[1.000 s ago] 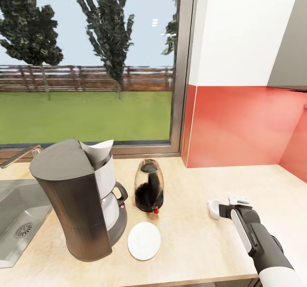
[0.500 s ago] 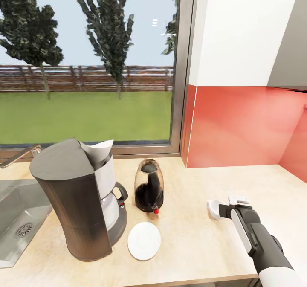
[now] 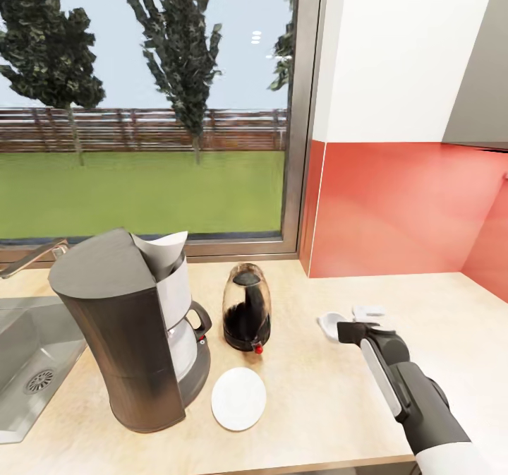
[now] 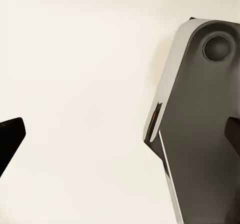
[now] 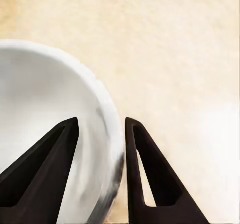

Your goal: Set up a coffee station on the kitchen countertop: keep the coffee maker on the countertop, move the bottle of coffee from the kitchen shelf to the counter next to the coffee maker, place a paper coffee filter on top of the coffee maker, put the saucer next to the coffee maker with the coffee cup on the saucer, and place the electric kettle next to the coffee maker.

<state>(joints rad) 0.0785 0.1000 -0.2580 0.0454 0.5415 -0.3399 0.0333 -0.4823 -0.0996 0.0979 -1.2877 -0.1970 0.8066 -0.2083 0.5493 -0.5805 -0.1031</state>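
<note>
Nearest the robot, the right gripper reaches over the tabletop with its jaws narrowed on the rim of the coffee cup; in the right wrist view one finger sits inside the bowl and the other outside the wall, so the cup is pinched by its wall, though whether it is lifted or resting on the wood I cannot tell; the left gripper's jaws stand wide apart with nothing between them.

The saucer lies bare just beside the coffee maker's base, well apart from the cup; a little farther back the electric kettle stands next to the machine, and the paper coffee filter pokes out of its top; to the left of the machine is the sink, and beyond them is the window.

The cup looks small, light, rigid and glazed, so likely slippery and breakable; a pinch across the rim seems sound if kept firm without crushing force; carried level and set down gently at the saucer's centre, since china on china may chip or skid.
</note>
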